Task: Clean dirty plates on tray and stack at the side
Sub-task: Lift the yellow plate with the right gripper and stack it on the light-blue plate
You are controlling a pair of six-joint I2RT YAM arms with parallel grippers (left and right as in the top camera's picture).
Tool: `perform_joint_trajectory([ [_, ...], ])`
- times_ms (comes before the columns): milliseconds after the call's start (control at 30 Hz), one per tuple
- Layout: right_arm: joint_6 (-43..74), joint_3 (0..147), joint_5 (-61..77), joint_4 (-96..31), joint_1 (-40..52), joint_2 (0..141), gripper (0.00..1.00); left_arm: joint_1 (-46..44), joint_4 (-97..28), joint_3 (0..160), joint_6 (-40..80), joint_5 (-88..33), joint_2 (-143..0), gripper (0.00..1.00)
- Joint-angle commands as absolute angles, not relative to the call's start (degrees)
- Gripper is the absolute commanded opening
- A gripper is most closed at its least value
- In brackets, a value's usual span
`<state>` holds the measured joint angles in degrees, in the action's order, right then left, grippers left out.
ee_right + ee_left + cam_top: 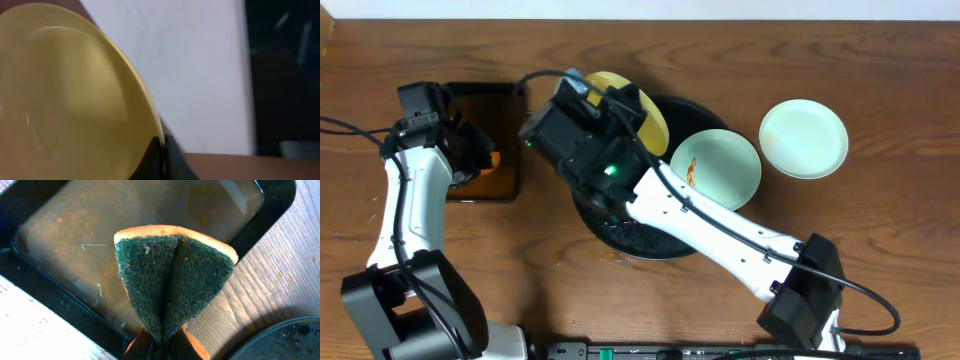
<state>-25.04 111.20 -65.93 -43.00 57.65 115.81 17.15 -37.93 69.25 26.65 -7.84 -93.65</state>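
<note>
While the left claw [165,347] squeezes a folded sponge [172,280], the right claw [164,152] pinches the yellow plate [65,100] by its rim, plate at upper left.

The left arm [408,200] and the right arm [720,225] are both showing smooth white links joined by chunky black joint housings, thin black cables [876,297] are trailing from them, a green light [611,170] is glowing on the right one's wrist housing, and the right gripper [164,144] is showing dark, tapered fingers.
</note>
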Motion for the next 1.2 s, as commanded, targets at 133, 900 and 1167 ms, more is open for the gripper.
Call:
perform_joint_trajectory([
  [133,-34.70,112.49,-73.03,-39.88,60.93,114.74,0.01,17.41,-38.11,69.54,25.47,-8.34,-94.11,0.08],
  [900,10.11,112.51,-7.55,-56.16,38.44,114.61,0.01,17.41,-38.76,69.54,25.06,-8.34,-94.11,0.08],
  [1167,12.38,112.33,19.14,-61.34,17.58,114.63,0.01,17.41,-38.76,69.54,25.08,-8.34,-94.11,0.08],
])
